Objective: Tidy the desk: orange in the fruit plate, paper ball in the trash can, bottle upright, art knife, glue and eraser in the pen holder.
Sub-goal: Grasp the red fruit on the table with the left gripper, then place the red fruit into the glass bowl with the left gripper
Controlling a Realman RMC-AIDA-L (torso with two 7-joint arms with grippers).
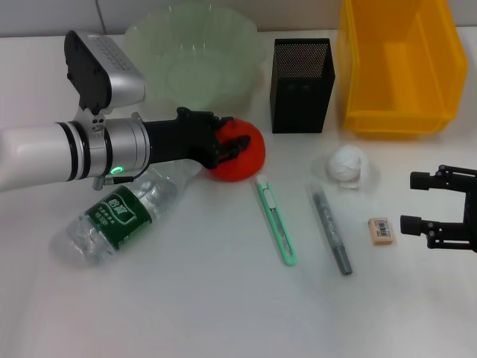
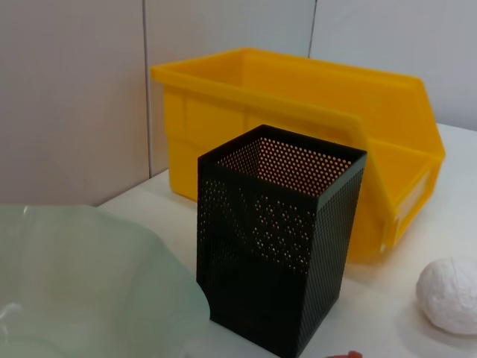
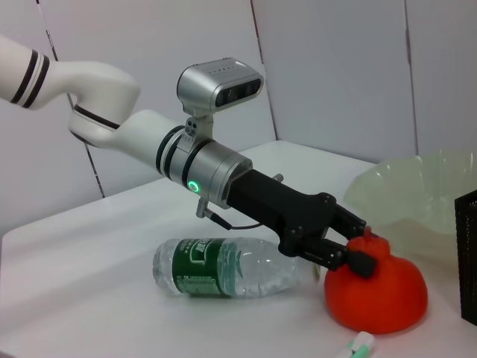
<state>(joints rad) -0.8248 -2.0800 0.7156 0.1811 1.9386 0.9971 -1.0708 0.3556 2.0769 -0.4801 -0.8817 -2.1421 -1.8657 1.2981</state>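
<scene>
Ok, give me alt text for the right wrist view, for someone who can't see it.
The left hand grips the top of the orange on the white table. A water bottle lies on its side beneath the arm, and the pale green fruit plate sits behind.

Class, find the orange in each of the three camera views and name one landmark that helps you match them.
Head view: the orange sits on the table in front of the green bowl, with the left gripper on it.
Left wrist view: only a sliver of orange, below the black pen holder.
Right wrist view: orange beside the lying bottle.
Shared landmark: the green bowl.
</scene>
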